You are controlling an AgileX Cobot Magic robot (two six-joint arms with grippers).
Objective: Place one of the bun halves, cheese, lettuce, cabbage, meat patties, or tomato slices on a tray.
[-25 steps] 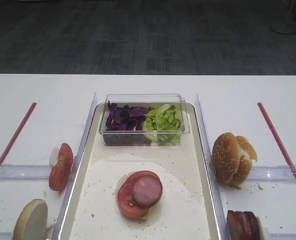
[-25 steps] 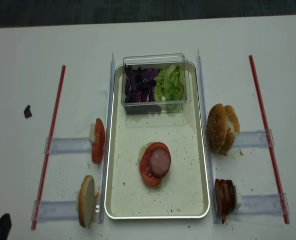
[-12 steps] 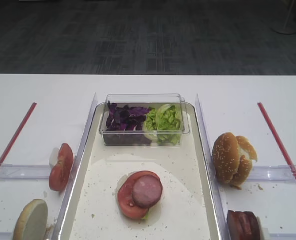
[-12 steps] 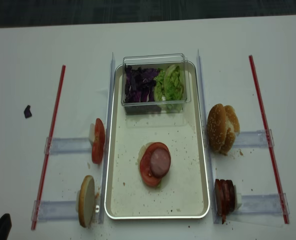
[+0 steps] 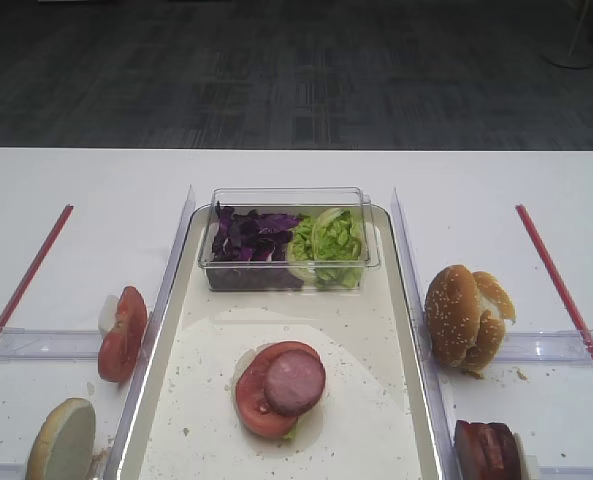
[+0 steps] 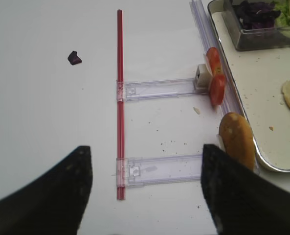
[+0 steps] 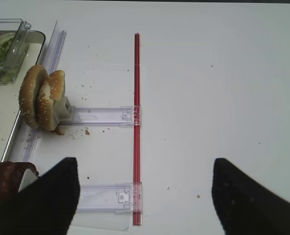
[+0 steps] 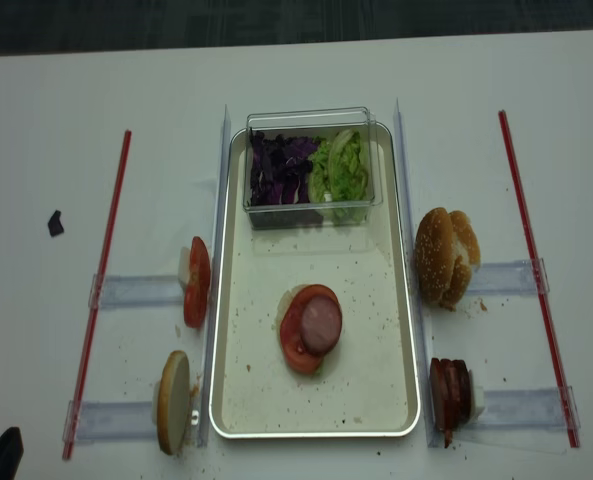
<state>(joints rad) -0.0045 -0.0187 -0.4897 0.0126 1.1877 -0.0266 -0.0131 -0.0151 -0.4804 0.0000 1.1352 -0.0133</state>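
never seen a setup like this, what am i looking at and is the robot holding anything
It is a two-armed robot at a white table. Two pictures look down from above; two come from cameras on its wrists. The dark shapes at the bottom of the wrist pictures are the fingers of the left hand and right hand, both open and holding nothing. On the tray a meat patty lies on a tomato slice, behind them a clear tub of cabbage and lettuce. Bun halves, more tomato slices and patties stand in holders beside it.

My white table (image 8: 306, 70) carries the tray (image 8: 396, 330) in the middle, two red strips (image 8: 101, 290) outside it, clear plastic rails (image 8: 136, 291), and a purple scrap (image 8: 55, 223) far left.
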